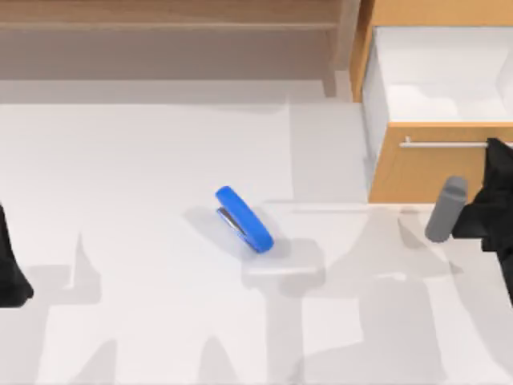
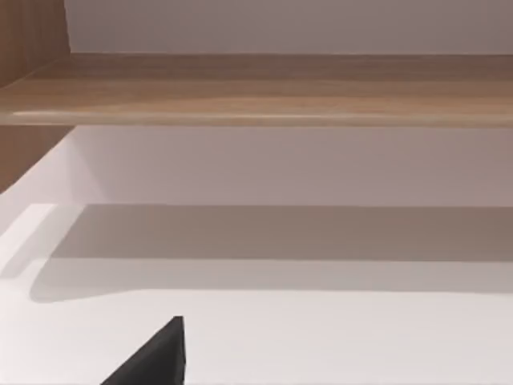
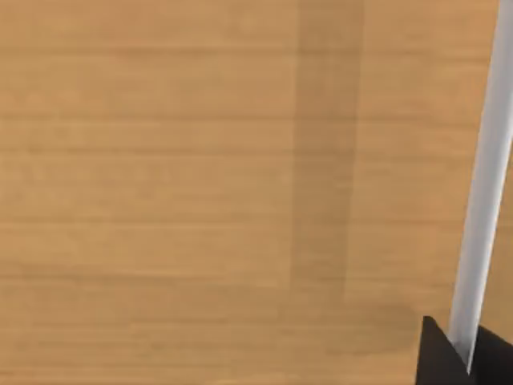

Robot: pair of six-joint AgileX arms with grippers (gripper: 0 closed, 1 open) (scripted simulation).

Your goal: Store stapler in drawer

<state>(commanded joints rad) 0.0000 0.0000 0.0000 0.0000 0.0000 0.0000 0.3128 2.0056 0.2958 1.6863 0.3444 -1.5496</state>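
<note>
The blue stapler [image 1: 244,219] lies on its side at the middle of the white table, slanting from back left to front right, with no gripper near it. The drawer [image 1: 437,76] at the back right stands pulled out, its white inside showing behind the orange-brown front [image 1: 425,172]. My right gripper [image 1: 495,148] is partway along the silver bar handle [image 1: 445,144]. In the right wrist view the handle [image 3: 485,184] runs down between the black fingertips [image 3: 437,357], which sit against it on both sides. My left gripper [image 1: 12,281] is parked at the table's left edge.
A brown shelf unit [image 1: 168,32] runs along the back left, and its wooden board [image 2: 256,88] crosses the left wrist view. A grey cylindrical part [image 1: 445,208] of my right arm hangs in front of the drawer. Open white tabletop [image 1: 144,160] surrounds the stapler.
</note>
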